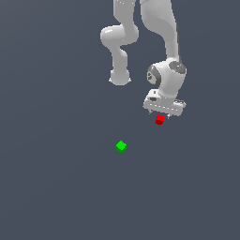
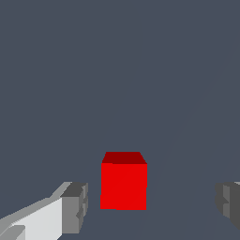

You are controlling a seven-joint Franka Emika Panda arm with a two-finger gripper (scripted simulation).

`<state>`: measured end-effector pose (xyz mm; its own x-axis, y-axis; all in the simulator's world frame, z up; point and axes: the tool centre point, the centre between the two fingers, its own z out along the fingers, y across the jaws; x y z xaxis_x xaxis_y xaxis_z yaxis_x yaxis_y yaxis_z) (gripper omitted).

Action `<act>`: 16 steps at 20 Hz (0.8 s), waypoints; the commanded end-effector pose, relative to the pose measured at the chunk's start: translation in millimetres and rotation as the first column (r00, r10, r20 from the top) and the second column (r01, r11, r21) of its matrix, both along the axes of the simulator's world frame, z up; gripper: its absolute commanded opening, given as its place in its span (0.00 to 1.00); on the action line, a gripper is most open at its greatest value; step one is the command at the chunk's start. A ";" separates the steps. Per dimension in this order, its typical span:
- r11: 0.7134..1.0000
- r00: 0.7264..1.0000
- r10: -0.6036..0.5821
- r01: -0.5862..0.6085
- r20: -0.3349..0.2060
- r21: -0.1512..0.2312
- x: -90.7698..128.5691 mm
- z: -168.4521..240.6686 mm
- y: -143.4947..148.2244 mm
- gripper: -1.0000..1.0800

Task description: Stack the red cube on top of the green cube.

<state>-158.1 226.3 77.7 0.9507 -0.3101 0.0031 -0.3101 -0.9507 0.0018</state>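
The white, two-fingered end effector (image 1: 161,114) of the white Panda arm (image 1: 164,51) hangs low over the flat, dark grey-blue worktop (image 1: 56,187), and its fingers are spread apart. In the wrist view one grey finger pad (image 2: 75,207) stands on one side of the small, plain bright-red cube (image 2: 123,186), and the other pad shows only at the picture's edge on the far side. There is a clear gap of worktop between the red cube and each pad, wider on the side of the pad at the edge, so neither finger touches the cube. The cube sits between them, nearer the first pad, with one darker red face turned away and its broad bright face toward the camera.

In the exterior view the red cube (image 1: 160,120) lies just under the lower edge of the end effector's white body; that view does not make plain how near the fingertips are to the worktop.

The small, plain bright-green cube (image 1: 121,146) rests alone on the worktop, well apart from the red cube, toward the exterior view's left and lower in that picture. Nothing stands on it.
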 end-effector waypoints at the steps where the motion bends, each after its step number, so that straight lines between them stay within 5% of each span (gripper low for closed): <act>1: 1.000 1.000 -0.013 0.013 -0.001 0.001 -3.6 -3.7 8.8 0.96; 16: 1.000 1.000 -0.022 0.022 -0.003 0.002 -7.2 -21.7 18.4 0.96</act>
<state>-164.9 244.8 61.0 0.9436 -0.3310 0.0004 -0.3310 -0.9436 -0.0002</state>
